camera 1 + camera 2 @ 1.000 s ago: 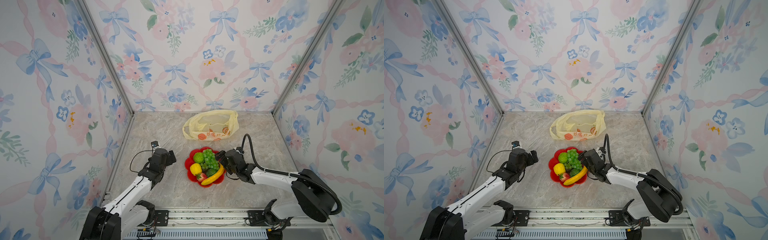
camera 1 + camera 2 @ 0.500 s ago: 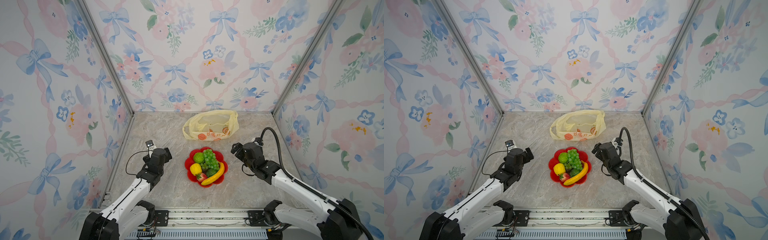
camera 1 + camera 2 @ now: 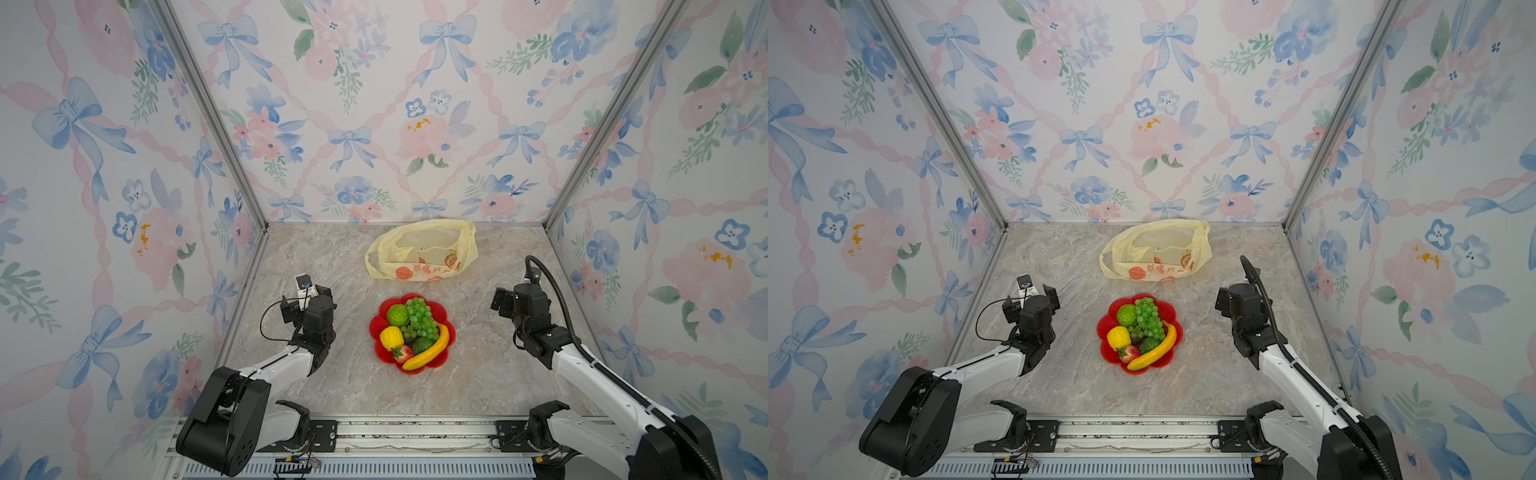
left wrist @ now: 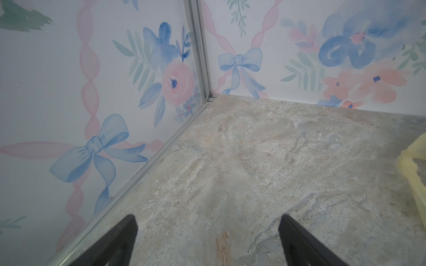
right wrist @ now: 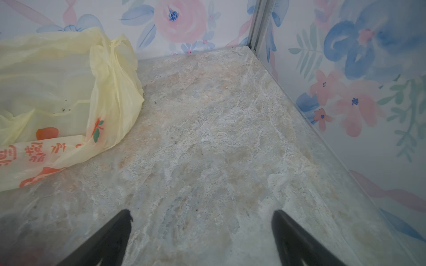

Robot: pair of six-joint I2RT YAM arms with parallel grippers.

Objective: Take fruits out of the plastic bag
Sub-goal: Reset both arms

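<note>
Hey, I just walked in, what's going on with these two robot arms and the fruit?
The fruits are piled on the red plate mid-table, out of the plastic bag, which lies slack toward the back wall and looks empty. The left arm and right arm sit one on each side of the plate, jaws wide open, holding and touching nothing.

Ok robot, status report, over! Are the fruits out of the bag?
Left end effector and right end effector open, empty. Fruits piled on red plate; plastic bag looks empty. Nothing in the way.
</note>
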